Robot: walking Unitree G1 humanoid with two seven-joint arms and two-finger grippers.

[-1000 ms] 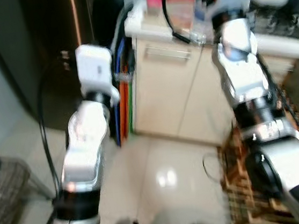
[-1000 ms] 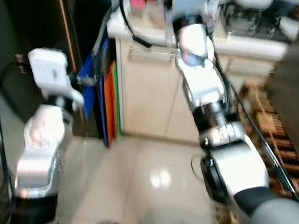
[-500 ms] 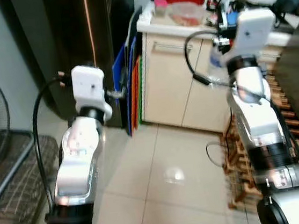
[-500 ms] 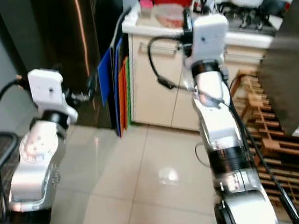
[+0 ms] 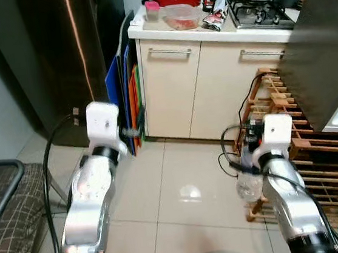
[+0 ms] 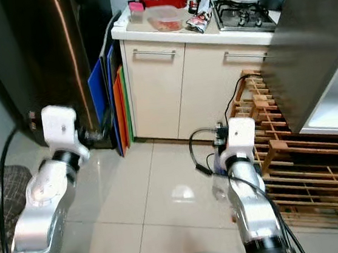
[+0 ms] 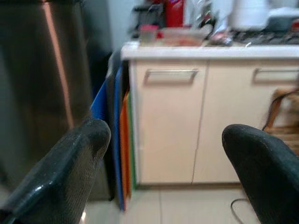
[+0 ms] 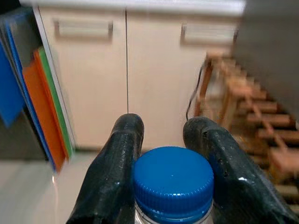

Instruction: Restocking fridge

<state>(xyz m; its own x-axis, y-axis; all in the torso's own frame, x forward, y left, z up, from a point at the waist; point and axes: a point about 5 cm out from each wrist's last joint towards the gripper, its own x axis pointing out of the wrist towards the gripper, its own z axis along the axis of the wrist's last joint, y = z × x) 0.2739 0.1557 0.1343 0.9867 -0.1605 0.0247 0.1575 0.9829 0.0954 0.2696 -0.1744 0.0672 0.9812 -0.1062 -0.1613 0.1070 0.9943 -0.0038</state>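
My right gripper (image 8: 163, 128) is shut on a clear plastic bottle with a blue cap (image 8: 173, 179); both black fingers press on its neck. In the eye views the bottle (image 5: 249, 184) hangs low above the tiled floor, beside a wooden rack. My left gripper (image 7: 166, 135) is open and holds nothing, its fingers (image 5: 134, 130) pointing toward the coloured boards. A tall dark steel fridge (image 5: 69, 58) stands at the back left with its door closed.
Cream cabinets (image 5: 196, 93) carry a counter with a red appliance, a food tub and a gas hob (image 5: 260, 15). Blue, orange and green boards (image 5: 125, 89) lean beside the fridge. A wooden rack (image 5: 320, 164) and a grey panel (image 5: 324, 41) stand right. A fan and checked cushion (image 5: 10, 236) sit left.
The camera has swung and steadied, so the whole scene shifted. Both arms sit lower in the picture; the right one has come down from counter height to beside the rack, still gripping the bottle.
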